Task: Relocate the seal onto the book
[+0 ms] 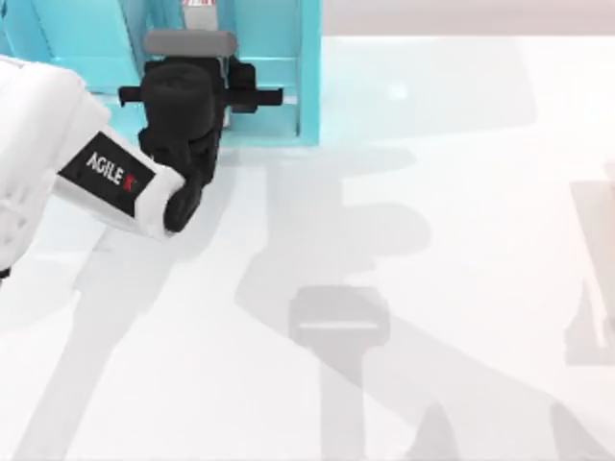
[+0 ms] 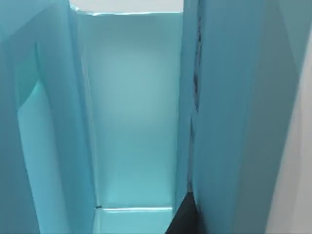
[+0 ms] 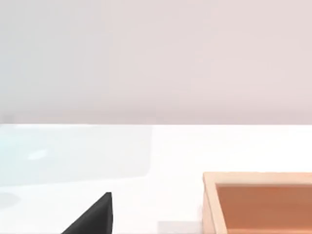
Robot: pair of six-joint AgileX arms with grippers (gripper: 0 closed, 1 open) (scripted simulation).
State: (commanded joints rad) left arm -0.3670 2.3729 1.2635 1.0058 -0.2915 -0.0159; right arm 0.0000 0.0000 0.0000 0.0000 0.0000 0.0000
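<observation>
The seal is out of view. A red-and-white marking (image 1: 197, 3) at the top view's far edge, inside the teal shelf, looks like the book's end; the rest of the book is hidden. My left gripper (image 1: 192, 91) reaches into the teal shelf unit (image 1: 307, 77) at the far left of the table. The left wrist view looks into a tall teal compartment (image 2: 131, 112) with a teal slab (image 2: 234, 122) beside it; I cannot tell whether that slab is book or shelf wall. A dark tip of my right gripper (image 3: 92, 217) hangs above the white table.
An open wooden box (image 3: 258, 204) stands on the table close to the right gripper. The white table (image 1: 432, 192) stretches across the middle and right, crossed by grey arm shadows. The shelf's walls closely flank the left gripper.
</observation>
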